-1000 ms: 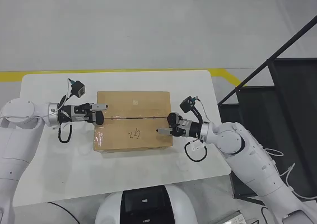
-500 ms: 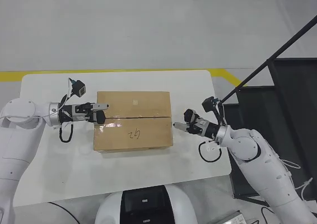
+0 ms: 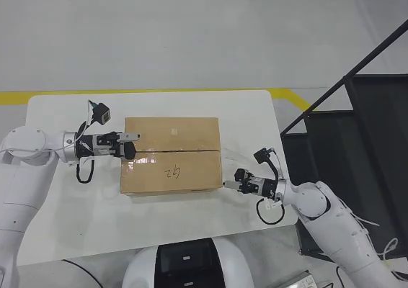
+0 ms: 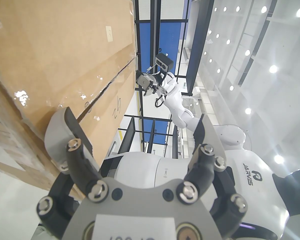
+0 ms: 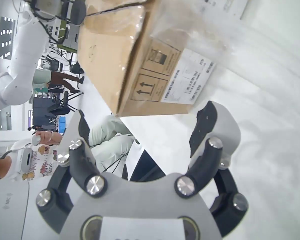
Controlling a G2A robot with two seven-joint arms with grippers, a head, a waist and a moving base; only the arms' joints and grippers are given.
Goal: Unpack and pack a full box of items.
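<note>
A closed brown cardboard box (image 3: 171,155) stands in the middle of the white table, its two top flaps meeting in a slit seam. My left gripper (image 3: 130,144) is open at the box's left end, and one finger (image 4: 70,123) rests on the box top (image 4: 52,51) next to the seam. My right gripper (image 3: 228,185) is open, low beside the box's front right corner. In the right wrist view that corner of the box (image 5: 110,51) points between the spread fingers of the gripper (image 5: 143,112), which hold nothing.
Clear tape (image 5: 190,26) hangs loose over the box's right end, above printed labels. The table (image 3: 60,216) has bare room left of and in front of the box. A black metal rack (image 3: 362,129) stands just off the table's right edge.
My right gripper drew back off the box top at the seam's right end, past the right edge, then shifted toward the front right corner. The left arm and box stayed put.
</note>
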